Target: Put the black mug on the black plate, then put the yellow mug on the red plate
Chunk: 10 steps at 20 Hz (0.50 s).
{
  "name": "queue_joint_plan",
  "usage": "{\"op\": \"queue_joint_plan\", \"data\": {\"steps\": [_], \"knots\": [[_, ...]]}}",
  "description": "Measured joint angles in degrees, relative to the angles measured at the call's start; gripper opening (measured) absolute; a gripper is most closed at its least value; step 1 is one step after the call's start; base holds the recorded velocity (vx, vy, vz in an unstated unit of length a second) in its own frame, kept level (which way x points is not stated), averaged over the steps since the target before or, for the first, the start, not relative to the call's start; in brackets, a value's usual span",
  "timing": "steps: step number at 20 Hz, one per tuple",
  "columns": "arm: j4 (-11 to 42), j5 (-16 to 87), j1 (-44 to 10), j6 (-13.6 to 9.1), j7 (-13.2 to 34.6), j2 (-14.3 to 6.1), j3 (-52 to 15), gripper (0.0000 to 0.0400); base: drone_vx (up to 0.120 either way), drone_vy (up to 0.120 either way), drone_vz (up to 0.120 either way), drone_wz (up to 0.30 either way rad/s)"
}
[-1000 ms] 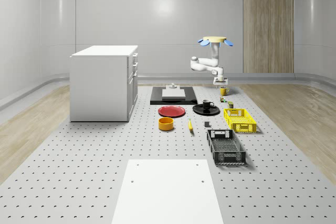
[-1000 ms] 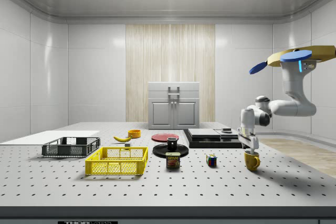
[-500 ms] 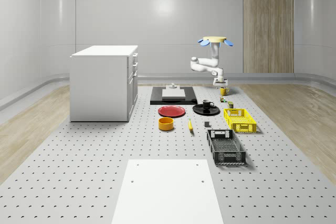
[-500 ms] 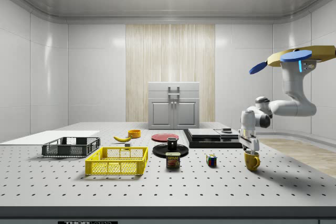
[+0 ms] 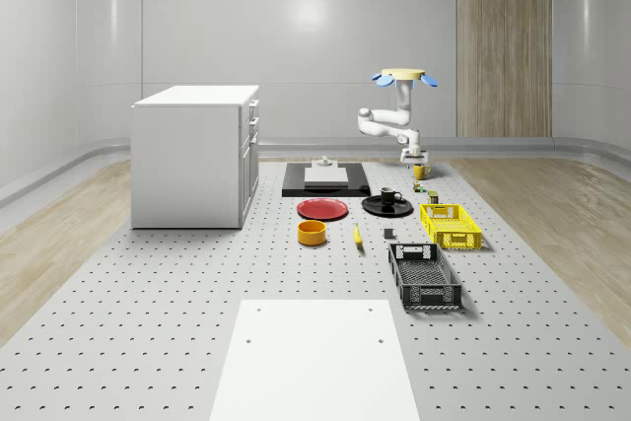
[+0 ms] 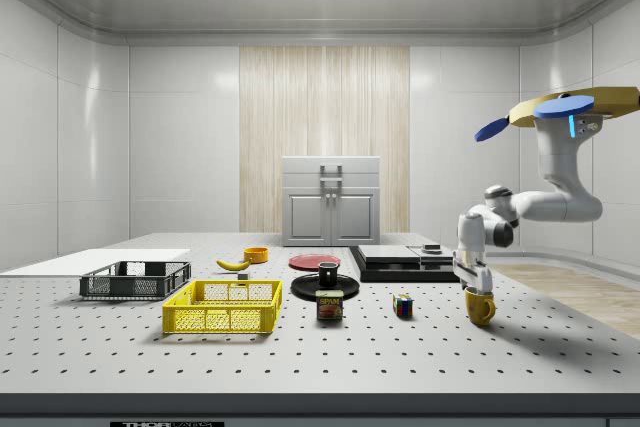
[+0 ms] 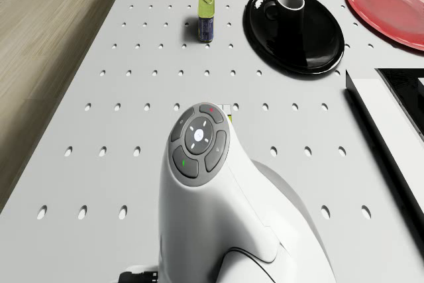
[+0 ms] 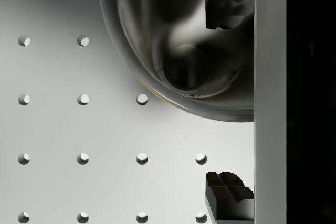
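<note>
While the drone (image 6: pixel 575 107) hovers above the perforated grey counter (image 5: pixel 197 283), its end effector (image 6: pixel 478 283) hangs spread directly over the glossy yellow ceramic mug (image 6: pixel 480 307), one finger (image 8: pixel 228 6) inside the rim, the other (image 8: pixel 228 195) outside. Well beyond it, the black mug (image 5: pixel 390 196) stands on the glossy round black plate (image 5: pixel 375 208), beside the round red plate (image 5: pixel 322 209).

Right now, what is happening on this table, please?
A drone hovers beside the table's far end, its arm lowering the claw onto the yellow mug. One finger is inside the mug, one outside, still open. The black mug already stands on the black plate; the red plate is bare.
</note>
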State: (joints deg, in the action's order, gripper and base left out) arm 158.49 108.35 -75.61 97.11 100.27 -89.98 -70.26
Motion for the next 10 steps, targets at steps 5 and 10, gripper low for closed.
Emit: {"op": "queue_joint_plan", "data": {"steps": [5, 10], "knots": [[-0.2, 0.5, 0.1, -0.1, -0.2, 0.3, 0.4, 0.0400, 0.000, 0.000, 0.000, 0.000], [0.1, -0.3, 0.4, -0.7, -0.3, 0.5, -0.5, 0.0400, 0.000, 0.000, 0.000, 0.000]]}}
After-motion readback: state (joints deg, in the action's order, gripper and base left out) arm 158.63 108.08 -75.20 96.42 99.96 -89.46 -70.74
